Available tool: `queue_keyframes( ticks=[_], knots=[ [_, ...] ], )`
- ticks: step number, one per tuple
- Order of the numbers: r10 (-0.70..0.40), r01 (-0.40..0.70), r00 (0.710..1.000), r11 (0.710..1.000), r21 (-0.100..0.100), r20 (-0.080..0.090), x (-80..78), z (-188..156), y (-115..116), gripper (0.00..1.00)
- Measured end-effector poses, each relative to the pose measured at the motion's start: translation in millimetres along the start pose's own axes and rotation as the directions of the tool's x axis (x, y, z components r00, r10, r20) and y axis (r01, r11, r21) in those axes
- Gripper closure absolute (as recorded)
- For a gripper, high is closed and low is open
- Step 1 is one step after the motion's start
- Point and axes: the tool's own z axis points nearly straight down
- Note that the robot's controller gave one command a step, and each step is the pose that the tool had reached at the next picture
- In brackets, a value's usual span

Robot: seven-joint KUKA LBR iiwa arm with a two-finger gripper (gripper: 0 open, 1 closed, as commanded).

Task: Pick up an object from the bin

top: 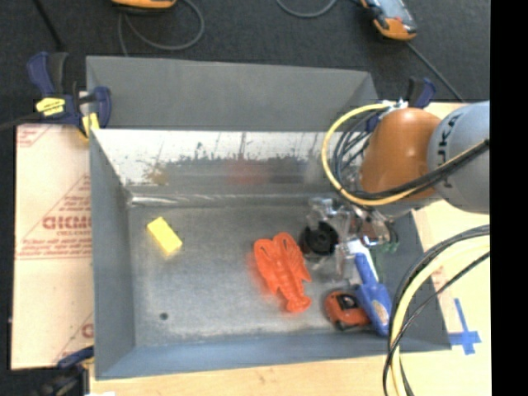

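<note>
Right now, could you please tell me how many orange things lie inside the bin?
2: an orange lobster-shaped toy in the middle of the bin, and a small orange-and-black thing near its lower right corner. The arm may hide more.

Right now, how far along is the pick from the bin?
Done: nothing lifted; the yellow block, orange lobster toy and small tape measure all lie on the bin floor. In hand: the arm is down at the bin's right side in this view, its tip by a black round thing beside the lobster. A grip cannot be judged. Left: the grasp and the lift out.
</note>
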Motion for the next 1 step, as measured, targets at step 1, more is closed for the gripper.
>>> queue_keyframes(
  ticks=[1],
  knots=[
    [0.298, -0.298, 0.954, 0.954, 0.001, 0.011, -6.9, 8.7, -8.9, 1.00]
  ],
)
